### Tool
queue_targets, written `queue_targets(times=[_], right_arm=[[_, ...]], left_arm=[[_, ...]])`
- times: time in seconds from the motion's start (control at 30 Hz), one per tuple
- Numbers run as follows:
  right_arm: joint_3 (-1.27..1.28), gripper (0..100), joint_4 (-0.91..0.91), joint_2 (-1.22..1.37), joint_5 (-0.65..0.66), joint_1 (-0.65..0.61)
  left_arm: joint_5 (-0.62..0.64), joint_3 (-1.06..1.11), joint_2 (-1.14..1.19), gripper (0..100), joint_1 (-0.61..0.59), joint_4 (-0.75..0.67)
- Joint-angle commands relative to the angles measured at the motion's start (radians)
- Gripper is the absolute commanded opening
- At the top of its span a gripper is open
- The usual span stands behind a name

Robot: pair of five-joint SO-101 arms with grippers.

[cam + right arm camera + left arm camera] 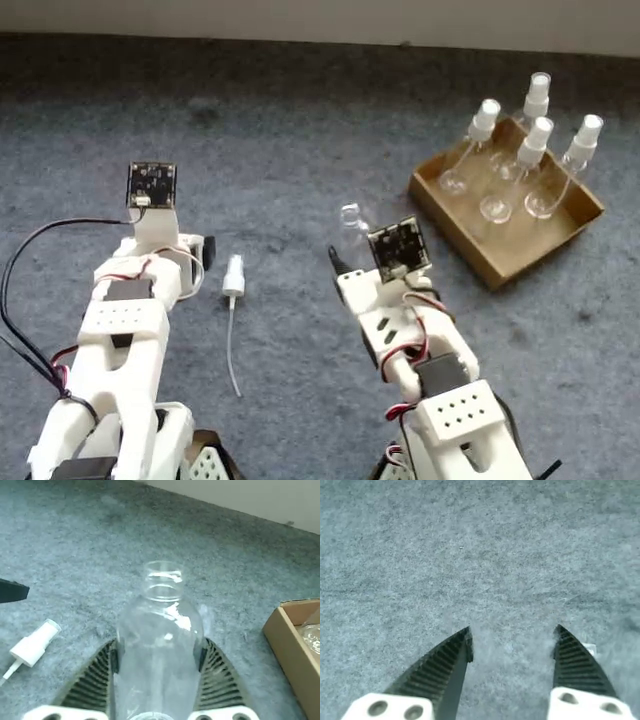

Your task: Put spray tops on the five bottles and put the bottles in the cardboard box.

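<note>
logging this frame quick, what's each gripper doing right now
left gripper: open, nothing in it
right gripper: shut on the bottle

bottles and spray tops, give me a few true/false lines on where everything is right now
1. The right gripper is shut on a bottle with no top on it. True.
2. All five bottles sit in the cardboard box. False: the cardboard box holds four bottles.
3. Those four bottles all carry spray tops. True.
4. The left gripper is shut on the loose spray top. False: the left gripper is open and empty; the loose spray top lies on the carpet between the arms.
</note>
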Motion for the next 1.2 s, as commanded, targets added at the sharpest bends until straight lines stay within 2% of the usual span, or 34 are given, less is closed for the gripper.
queue_targets(times=[0.0,0.17,0.33,0.67,0.93,1.03,1.17], right_arm=[[0.027,0.9,-0.12,-0.027,-0.018,-0.004],[0.128,0.9,-0.28,-0.027,-0.018,-0.005],[0.189,0.9,-0.325,-0.027,-0.018,-0.005],[0.219,0.9,-0.325,-0.027,-0.018,-0.002],[0.222,0.9,-0.325,-0.027,-0.015,-0.002],[0.223,0.9,-0.325,-0.027,-0.014,-0.002],[0.223,0.9,-0.325,-0.027,-0.014,-0.002]], left_arm=[[-0.077,-0.114,-0.03,24,0.045,0.138],[-0.124,-0.211,-0.03,24,0.13,0.324],[-0.16,-0.303,0.016,24,0.177,0.462],[-0.173,-0.679,0.495,24,0.191,0.701],[-0.158,-0.73,0.562,11,0.185,0.743],[-0.092,-0.725,0.562,11,0.183,0.749],[-0.078,-0.723,0.562,11,0.217,0.749]])
